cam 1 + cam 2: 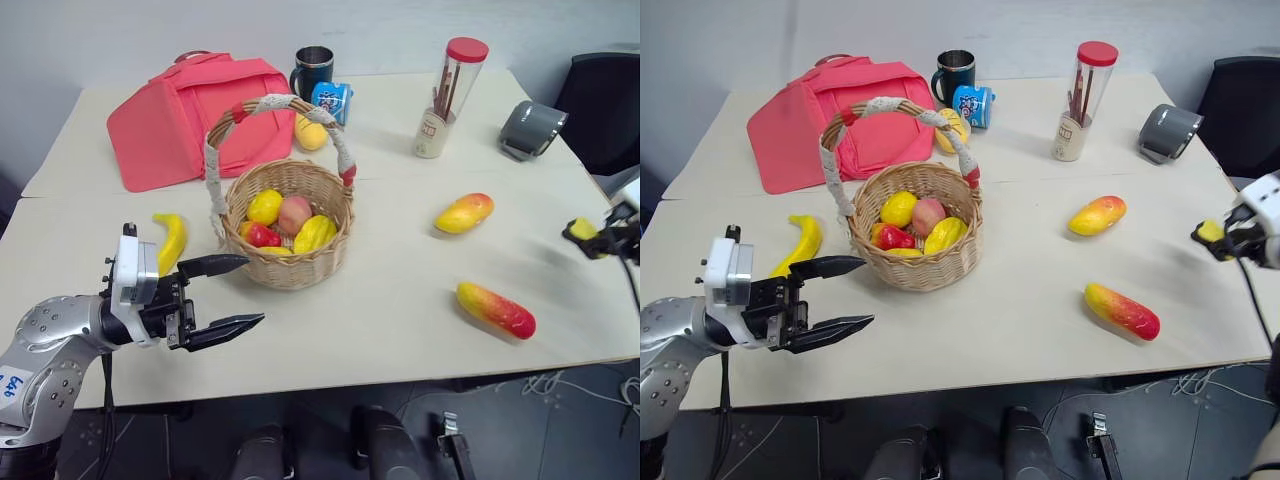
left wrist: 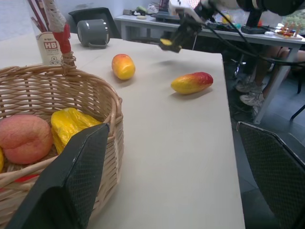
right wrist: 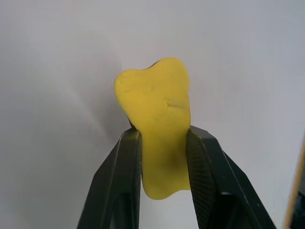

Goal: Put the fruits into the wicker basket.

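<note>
At the table's right edge, the right gripper (image 1: 1212,237) clenches a yellow sponge (image 3: 159,119), near both mangoes (image 1: 1122,311).

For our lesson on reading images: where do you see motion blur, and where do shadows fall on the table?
Left eye view: the right gripper, shut on a yellow sponge, is smeared by motion; the long mango and wicker basket cast soft shadows on the table. Right wrist view: the sponge is sharp between the fingers.
</note>
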Controlling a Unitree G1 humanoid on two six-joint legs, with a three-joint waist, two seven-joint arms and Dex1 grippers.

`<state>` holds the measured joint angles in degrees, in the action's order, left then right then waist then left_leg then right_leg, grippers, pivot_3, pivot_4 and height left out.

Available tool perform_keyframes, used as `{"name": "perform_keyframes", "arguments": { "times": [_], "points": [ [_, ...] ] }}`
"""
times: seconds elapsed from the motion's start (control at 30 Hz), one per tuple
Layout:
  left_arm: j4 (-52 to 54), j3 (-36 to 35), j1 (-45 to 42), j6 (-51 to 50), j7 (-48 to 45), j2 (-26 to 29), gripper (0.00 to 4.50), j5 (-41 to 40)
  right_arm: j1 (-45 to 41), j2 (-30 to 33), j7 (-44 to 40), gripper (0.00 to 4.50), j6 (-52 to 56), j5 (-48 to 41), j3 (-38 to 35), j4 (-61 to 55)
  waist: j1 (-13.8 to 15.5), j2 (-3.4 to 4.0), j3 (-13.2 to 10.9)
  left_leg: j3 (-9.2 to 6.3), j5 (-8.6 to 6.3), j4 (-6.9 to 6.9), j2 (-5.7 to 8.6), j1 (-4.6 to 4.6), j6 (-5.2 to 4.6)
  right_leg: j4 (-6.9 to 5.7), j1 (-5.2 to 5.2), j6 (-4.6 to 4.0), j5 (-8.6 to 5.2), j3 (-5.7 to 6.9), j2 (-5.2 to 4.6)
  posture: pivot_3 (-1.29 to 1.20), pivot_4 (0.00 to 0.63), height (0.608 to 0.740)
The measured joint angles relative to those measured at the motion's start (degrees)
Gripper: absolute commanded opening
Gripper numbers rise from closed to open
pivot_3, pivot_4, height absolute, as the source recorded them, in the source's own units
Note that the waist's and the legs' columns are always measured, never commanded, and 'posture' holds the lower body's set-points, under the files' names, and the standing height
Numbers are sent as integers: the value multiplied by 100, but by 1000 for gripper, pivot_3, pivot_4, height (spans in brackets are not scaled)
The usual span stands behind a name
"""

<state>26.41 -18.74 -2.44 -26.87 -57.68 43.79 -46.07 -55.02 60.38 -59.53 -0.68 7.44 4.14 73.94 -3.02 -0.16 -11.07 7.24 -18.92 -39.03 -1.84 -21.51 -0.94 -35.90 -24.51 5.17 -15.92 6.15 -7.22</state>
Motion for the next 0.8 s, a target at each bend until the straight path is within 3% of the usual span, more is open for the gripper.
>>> {"name": "perform_keyframes", "arguments": {
  "times": [0.2, 0.37, 0.53, 0.67, 0.8],
  "points": [
    [-17, 72, 39, -26, -121, 136, 4500, 14, 325, -37, 573, 2866, -308, -75, -334, 48, 44, 10, -6, -3, 1, -7, 5, 1, -3, 2, 4, 3, 2, -4, -5, 0, 150, 740],
    [-124, -255, 301, 13, 27, 58, 4500, 13, 633, -9, 290, 4459, -1613, -409, -779, -106, 60, 13, -7, -2, 1, -6, 3, 4, -3, 1, 5, 4, 2, -5, -2, 0, 150, 740],
    [-855, -863, 865, 203, 99, 16, 4500, 314, 853, 21, -437, 4459, -2396, -864, -1174, -500, 36, 14, -8, -1, 1, -6, -2, 8, -2, 3, 7, 3, 2, -4, 4, 0, 150, 740],
    [-1793, -1795, 1176, 237, 207, 314, 4500, 492, 1960, -1010, -1350, 4459, -2003, -2629, -1949, -2914, 1, -16, -3, -18, -8, -4, -43, 27, 15, 10, 34, -1, 0, 5, 14, 0, 150, 740],
    [-3203, -2397, 1250, 414, 329, 764, 4500, 910, 3215, -1896, -933, 4459, -1044, -3529, -1868, -5729, 106, -9, -5, -15, -12, 3, -41, 23, 20, -7, 19, -8, -4, 4, -1, 0, 150, 740]
  ]
}}
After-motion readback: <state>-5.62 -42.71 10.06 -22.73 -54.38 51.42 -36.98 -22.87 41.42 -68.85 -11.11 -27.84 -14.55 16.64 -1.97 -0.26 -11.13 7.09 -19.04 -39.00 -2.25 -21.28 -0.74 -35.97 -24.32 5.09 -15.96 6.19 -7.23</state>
